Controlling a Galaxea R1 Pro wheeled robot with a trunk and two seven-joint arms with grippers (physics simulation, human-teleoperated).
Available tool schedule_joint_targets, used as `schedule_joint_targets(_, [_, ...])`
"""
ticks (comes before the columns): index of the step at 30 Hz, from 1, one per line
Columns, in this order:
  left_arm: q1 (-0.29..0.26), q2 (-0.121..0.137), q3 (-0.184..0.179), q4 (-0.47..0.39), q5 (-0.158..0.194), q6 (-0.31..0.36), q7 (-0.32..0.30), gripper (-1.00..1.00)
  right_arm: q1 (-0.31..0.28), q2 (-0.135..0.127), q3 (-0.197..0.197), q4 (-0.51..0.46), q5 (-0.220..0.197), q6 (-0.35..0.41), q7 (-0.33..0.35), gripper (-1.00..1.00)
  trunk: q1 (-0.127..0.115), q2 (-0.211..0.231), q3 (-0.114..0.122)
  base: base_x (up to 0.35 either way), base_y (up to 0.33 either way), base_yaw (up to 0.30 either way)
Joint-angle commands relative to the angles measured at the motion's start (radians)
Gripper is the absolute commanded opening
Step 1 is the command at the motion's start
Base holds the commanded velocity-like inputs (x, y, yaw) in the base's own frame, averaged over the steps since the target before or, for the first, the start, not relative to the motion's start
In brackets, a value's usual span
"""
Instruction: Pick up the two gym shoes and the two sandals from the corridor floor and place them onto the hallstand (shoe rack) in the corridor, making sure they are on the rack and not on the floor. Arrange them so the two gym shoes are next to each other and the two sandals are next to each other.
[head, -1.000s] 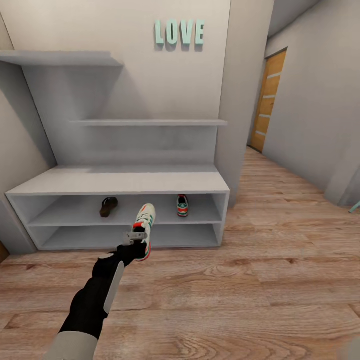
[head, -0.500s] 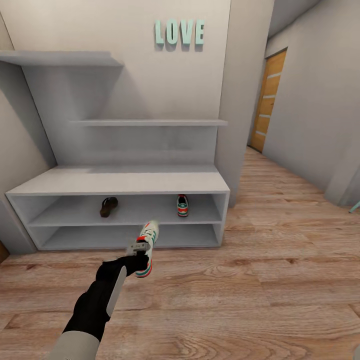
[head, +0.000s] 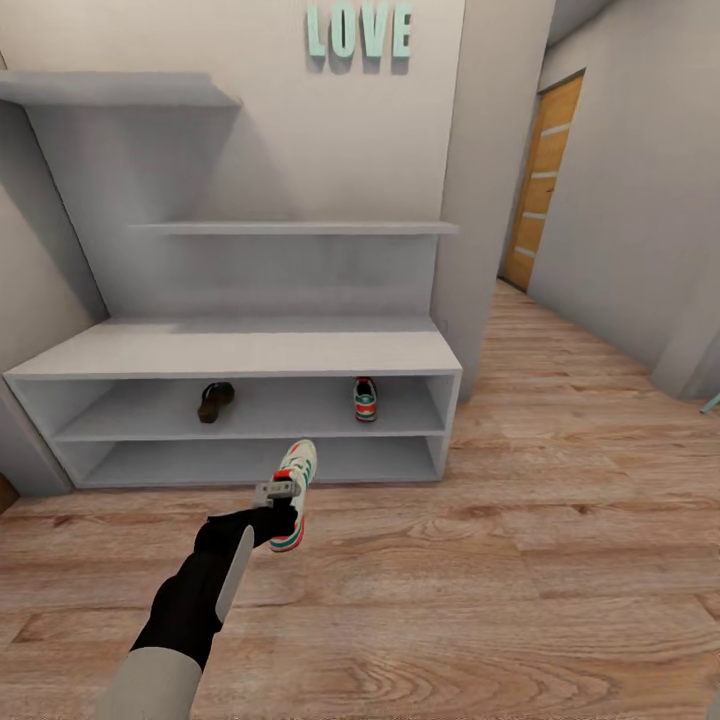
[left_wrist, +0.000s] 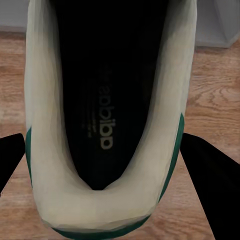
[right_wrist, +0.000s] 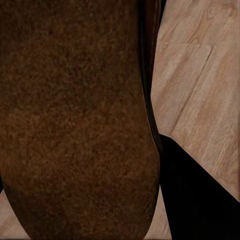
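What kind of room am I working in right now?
Most likely a home corridor or entryway: a low hallstand with shoes on its shelf, wood-plank floor, LOVE letters on the wall, and a wooden door further down.

sandal (head: 215, 400) left, gym shoe (head: 365, 398) right, on hallstand (head: 240, 350)

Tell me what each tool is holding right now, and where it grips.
The left tool holds a gym shoe at its heel end, fingers on both sides. The right tool appears to hold a sandal; the grip point is hidden.
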Motion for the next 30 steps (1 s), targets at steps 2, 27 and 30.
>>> schedule_joint_targets(2, [-0.022, -0.001, 0.003, 0.001, 0.003, 0.006, -0.003, -1.00, -0.001, 0.000, 0.000, -0.001, 0.001, 0.005, -0.001, -1.00, 0.001, -0.001, -0.012, 0.000, 0.000, 0.000])
schedule_joint_targets(27, [-0.363, -0.002, 0.006, 0.471, 0.002, -0.107, 0.000, -1.00, -0.001, 0.000, 0.000, -0.001, 0.002, 0.005, -0.002, -1.00, 0.003, -0.002, -0.034, 0.000, 0.000, 0.000])
schedule_joint_targets(30, [-0.371, -0.003, 0.005, 0.486, 0.002, -0.128, 0.000, -1.00, -0.001, 0.000, 0.000, -0.001, 0.002, 0.005, -0.002, -1.00, 0.003, -0.002, -0.034, 0.000, 0.000, 0.000])
